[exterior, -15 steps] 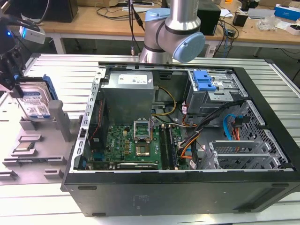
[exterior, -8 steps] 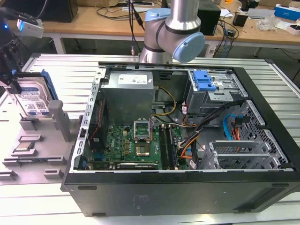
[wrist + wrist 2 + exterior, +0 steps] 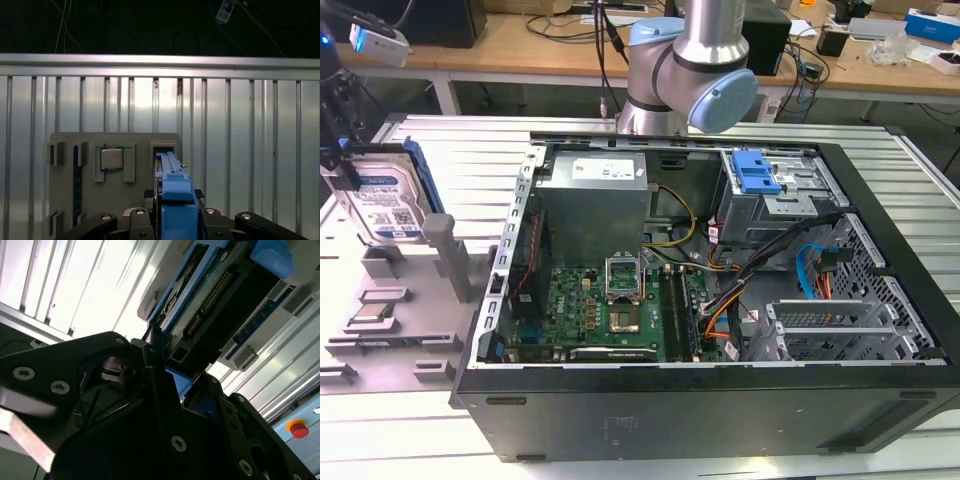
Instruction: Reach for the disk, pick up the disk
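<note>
First wrist view: the fingers press close on both flat faces of the disk, which stands on edge, long axis pointing up-frame. In the exterior view, upper left, the gripper holds the disk over a grey holder.

**Silver arm, pale blue caps, black gripper**

In the exterior view the arm is a brushed silver tube rising from rounded grey joint housings, and the housings are closed by smooth pale blue caps. In the second wrist view the gripper is matt black, built from flat angular plates with rounded corners. Silver socket-head screws sit in round recesses in it, and a bare grey metal plate lies at its base. In the first wrist view its black links carry the same silver screws.
</note>
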Controlling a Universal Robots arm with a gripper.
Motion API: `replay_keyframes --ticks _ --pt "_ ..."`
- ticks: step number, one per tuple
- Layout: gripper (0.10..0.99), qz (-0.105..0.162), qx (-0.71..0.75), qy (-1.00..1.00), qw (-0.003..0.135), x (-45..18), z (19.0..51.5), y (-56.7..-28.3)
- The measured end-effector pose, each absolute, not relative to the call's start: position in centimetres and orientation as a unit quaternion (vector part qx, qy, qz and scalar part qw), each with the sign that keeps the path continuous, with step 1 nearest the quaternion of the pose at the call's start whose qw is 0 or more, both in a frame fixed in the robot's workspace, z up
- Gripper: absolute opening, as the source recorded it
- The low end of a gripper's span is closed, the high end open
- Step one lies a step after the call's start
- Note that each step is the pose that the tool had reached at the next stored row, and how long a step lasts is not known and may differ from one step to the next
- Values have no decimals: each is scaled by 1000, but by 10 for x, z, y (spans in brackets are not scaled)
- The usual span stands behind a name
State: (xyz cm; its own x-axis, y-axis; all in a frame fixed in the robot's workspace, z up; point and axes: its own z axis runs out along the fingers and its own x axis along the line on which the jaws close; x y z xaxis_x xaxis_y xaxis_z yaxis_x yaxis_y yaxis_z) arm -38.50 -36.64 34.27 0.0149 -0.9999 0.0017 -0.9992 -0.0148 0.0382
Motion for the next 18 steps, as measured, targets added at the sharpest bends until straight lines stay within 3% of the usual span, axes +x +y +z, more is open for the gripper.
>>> replay_keyframes --ticks 18 --pt "369 -13 712 -702 14 -385 369 -365"
